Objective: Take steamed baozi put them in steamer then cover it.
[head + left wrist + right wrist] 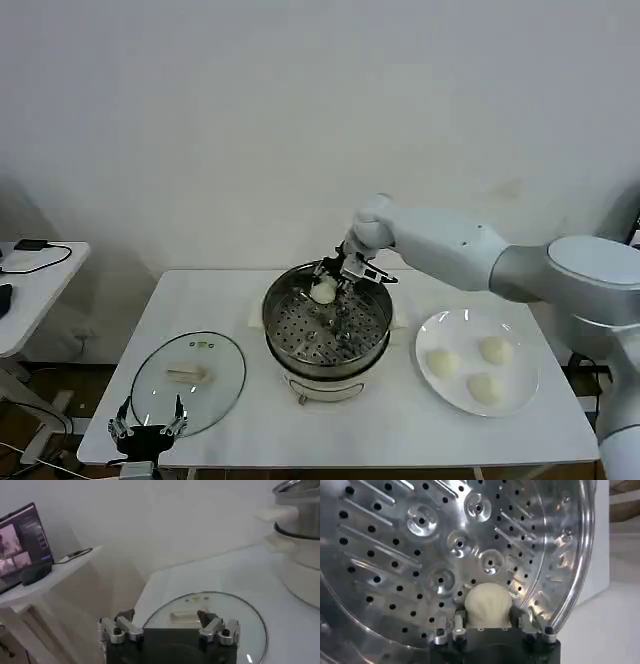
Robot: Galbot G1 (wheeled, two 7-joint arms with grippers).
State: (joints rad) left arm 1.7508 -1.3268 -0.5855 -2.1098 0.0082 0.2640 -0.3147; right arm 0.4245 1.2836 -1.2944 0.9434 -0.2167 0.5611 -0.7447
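My right gripper is shut on a cream baozi, holding it inside the far side of the steel steamer. In the right wrist view the baozi sits pinched between the two fingers of the gripper, just above the perforated tray. Three more baozi lie on the white plate to the right of the steamer. My left gripper hangs open at the table's front left edge, just before the glass lid. The lid lies flat beyond the left gripper.
A white side table with a cable and a dark device stands to the left. In the left wrist view it carries a lit screen. A white wall rises behind the table. Bare tabletop lies in front of the steamer.
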